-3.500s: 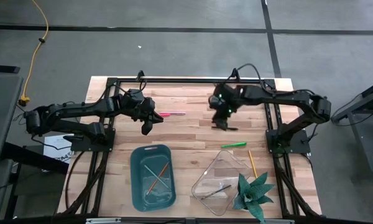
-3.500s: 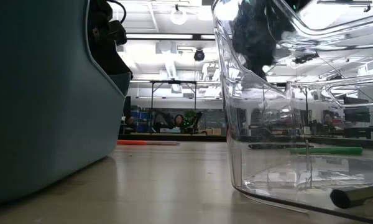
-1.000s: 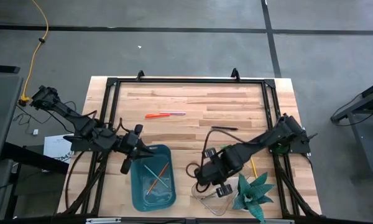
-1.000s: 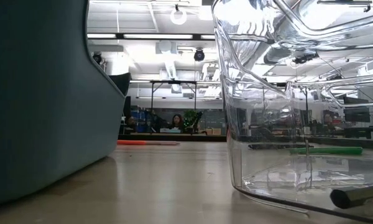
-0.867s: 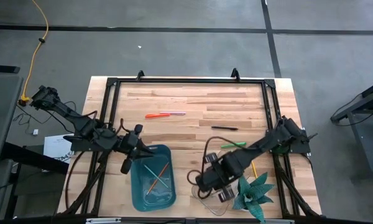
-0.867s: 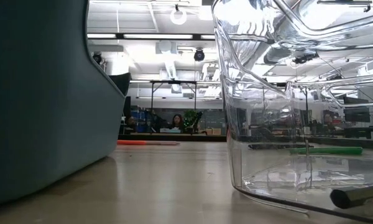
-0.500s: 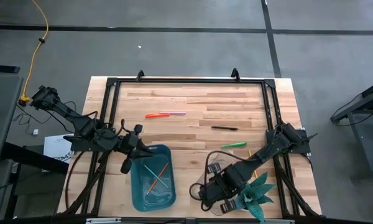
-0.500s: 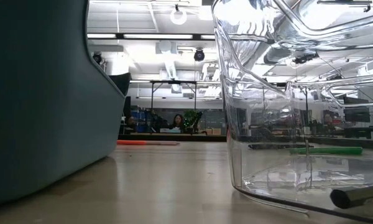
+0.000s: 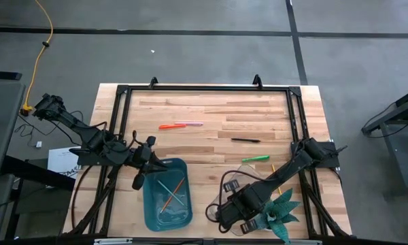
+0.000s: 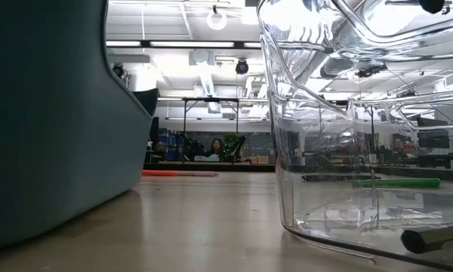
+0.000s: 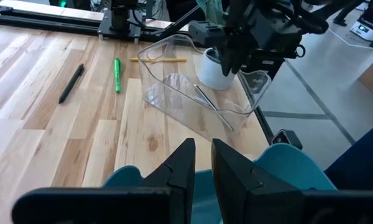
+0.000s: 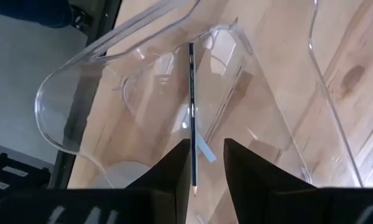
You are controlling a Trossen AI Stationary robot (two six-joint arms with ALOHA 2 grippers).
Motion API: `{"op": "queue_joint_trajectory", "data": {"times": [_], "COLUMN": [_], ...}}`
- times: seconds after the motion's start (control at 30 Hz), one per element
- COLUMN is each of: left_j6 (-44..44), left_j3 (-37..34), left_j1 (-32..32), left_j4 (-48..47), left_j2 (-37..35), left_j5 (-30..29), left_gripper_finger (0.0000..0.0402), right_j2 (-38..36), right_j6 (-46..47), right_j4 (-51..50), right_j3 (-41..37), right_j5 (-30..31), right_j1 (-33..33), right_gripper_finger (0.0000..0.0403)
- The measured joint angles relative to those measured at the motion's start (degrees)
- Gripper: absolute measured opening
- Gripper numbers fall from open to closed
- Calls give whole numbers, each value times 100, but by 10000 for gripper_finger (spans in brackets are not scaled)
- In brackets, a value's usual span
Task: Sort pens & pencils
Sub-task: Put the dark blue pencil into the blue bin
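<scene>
R end effector [image 12: 202,163] over clear bin [image 9: 226,185], fingers slightly apart, empty. L end effector [image 11: 199,163] by teal bin [image 9: 167,194], narrow gap, empty.

A pale wooden tabletop [image 9: 211,136] of joined planks, edged by a black metal frame [image 9: 204,88], stood on a grey concrete floor [image 9: 190,47] crossed by dark lines, with a yellow cable [image 9: 39,47] trailing along the floor beyond the table's far left corner. Seen level across the wood, the room behind opened into a large workshop lit by rows of ceiling lights [image 10: 189,44], where a black-framed table [image 10: 211,102] stood and a person [image 10: 213,146] sat at a distance. A sheet of white paper [image 9: 62,162] lay on the floor by the tabletop's left edge, and a grey stand [image 9: 402,109] showed at the right.
</scene>
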Motion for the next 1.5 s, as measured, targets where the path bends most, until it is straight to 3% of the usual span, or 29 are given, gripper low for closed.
{"op": "queue_joint_trajectory", "data": {"times": [1.37,1.5], "left_j6": [-55,-55], "left_j3": [-2,-2], "left_j1": [-3,-3], "left_j4": [-169,-171], "left_j2": [2,2], "left_j5": [1,3], "left_gripper_finger": [42,42], "right_j2": [69,74], "right_j6": [1,114], "right_j4": [503,815], "right_j3": [-7,-305], "right_j5": [157,-43], "right_j1": [-31,-66], "right_gripper_finger": [87,87]}}
